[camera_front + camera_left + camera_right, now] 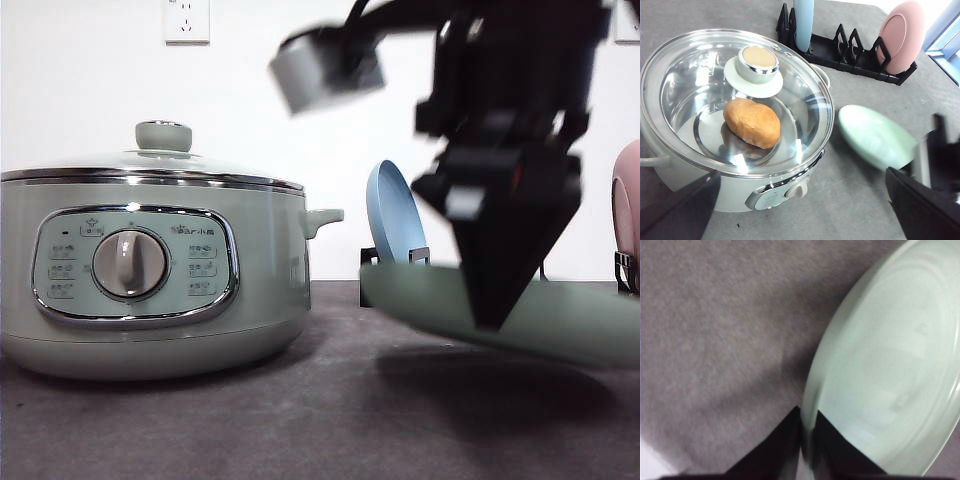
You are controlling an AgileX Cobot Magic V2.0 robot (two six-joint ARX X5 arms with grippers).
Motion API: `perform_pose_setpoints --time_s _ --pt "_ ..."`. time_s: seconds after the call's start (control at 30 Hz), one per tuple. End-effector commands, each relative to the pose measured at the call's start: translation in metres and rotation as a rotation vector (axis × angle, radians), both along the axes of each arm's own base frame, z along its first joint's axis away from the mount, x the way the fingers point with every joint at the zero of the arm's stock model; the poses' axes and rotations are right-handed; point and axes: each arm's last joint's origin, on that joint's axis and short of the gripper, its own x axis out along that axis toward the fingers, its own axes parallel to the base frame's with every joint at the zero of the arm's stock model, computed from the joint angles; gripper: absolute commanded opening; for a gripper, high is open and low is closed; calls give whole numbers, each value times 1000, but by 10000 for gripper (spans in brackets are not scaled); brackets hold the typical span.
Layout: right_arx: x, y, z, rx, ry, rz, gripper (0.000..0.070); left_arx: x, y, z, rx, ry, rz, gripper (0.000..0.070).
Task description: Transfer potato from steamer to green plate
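one potato (752,122) is counted, lying on the metal floor inside the steamer (150,270), seen through the closed glass lid (705,90) in the left wrist view. one steamer is seen, on the left of the grey table (300,420), its lid capped by a single knob (163,135). three plates are counted: the green plate (575,320), one blue plate (395,225) and one pink plate (902,35). the blue and pink plates are stood on edge in one black rack (840,50) behind the steamer, well apart, with unfilled slots between them.

the right gripper (808,422) is seen clamped on the near rim of the green plate, one finger on each side of the edge. in the front view the plate is held tilted and raised, with its shadow cast on the table beneath it. it is placed to the right of the steamer, apart from it.

the left gripper (805,210) is seen held back in front of the steamer, its fingers (680,210) spread wide with nothing between them.

open table is seen between the steamer and the green plate, and in front of both.
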Motion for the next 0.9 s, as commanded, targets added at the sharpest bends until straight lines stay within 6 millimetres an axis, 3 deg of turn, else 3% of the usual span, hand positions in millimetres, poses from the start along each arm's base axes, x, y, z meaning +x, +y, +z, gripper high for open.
perform_pose_setpoints --time_s 0.0,0.43,0.5,0.57,0.63,0.87 --pt "-1 8 -8 -17 2 7 6 0 0 6 0 -28 -10 673" --pt "1 26 -44 -37 116 21 11 0 0 6 0 -28 -10 673" --pt "2 28 -45 -25 112 8 92 0 0 6 0 -28 -10 673" --pt "2 29 -45 -10 106 -1 254 0 0 6 0 -28 -10 673" --pt "3 30 -45 -3 103 -5 354 0 0 6 0 -28 -10 673" --pt "2 28 -40 8 96 -4 358 0 0 6 0 -28 -10 673"
